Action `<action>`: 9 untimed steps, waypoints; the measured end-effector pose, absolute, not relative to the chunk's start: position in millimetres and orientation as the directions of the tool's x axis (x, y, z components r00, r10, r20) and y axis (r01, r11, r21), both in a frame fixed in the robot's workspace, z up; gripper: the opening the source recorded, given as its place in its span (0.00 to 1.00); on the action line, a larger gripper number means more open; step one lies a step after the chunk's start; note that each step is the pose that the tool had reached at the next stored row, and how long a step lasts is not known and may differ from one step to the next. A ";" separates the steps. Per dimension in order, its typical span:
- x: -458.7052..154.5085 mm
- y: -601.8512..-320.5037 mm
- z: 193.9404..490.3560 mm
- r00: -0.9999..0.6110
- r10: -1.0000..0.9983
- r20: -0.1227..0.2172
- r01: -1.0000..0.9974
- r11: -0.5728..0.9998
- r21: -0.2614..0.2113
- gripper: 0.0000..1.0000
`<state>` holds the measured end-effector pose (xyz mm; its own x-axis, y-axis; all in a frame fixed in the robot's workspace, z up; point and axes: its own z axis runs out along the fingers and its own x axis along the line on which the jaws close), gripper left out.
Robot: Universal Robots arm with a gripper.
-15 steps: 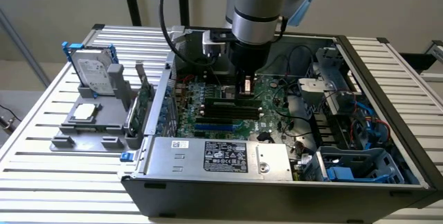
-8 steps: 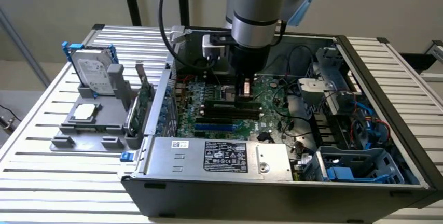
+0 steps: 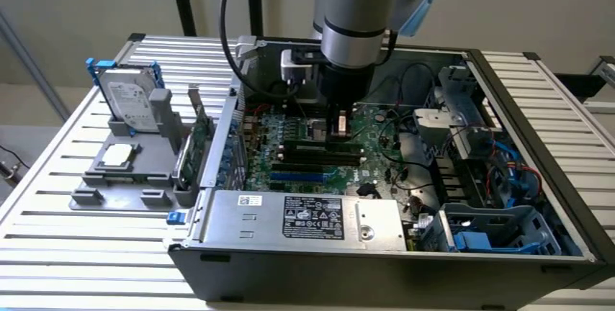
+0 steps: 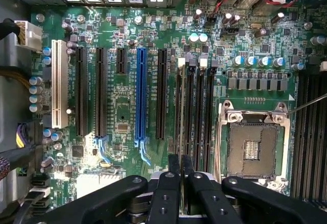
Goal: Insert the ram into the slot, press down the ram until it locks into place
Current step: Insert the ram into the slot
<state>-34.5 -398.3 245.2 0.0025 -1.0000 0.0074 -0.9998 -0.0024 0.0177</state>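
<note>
Black fingers [image 4: 173, 170] are pressed together, tips right over one end of the ram [image 4: 181, 106]. Wrist view shows the ram edge-on, a thin strip standing in the slot [image 4: 180, 63] on the blue slot's [image 4: 141, 96] side of the bank. Exterior view adds the open case [image 3: 384, 268] on the slatted counter [image 3: 57, 253]. On the exterior view's left, a grey tray [image 3: 106, 181] holds a hard drive [image 3: 129, 98].

I'm seeing soft, even light brightening the slatted table [image 3: 57, 181]; inside the case [image 3: 384, 275] shadows are pooling, capacitor tops [image 4: 194, 38] glinting.
</note>
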 end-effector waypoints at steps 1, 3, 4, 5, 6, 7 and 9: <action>-34.5 -398.3 244.8 0.002 -1.000 0.008 -1.000 -0.002 0.018 0.13; -34.5 -398.3 243.7 0.002 -1.000 0.009 -1.000 -0.002 0.017 0.13; -34.5 -398.3 243.0 0.002 -1.000 0.009 -1.000 -0.002 0.016 0.13; -34.5 -398.3 242.3 0.003 -1.000 0.009 -1.000 -0.002 0.016 0.13; -34.5 -398.3 241.7 0.003 -1.000 0.009 -1.000 -0.002 0.015 0.13; -34.5 -398.2 241.0 0.002 -1.000 0.009 -1.000 -0.002 0.015 0.13; -34.5 -398.2 239.9 0.003 -1.000 0.009 -1.000 -0.002 0.014 0.13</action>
<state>-34.5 -398.2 239.9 0.0025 -1.0000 0.0093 -0.9999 -0.0024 0.0139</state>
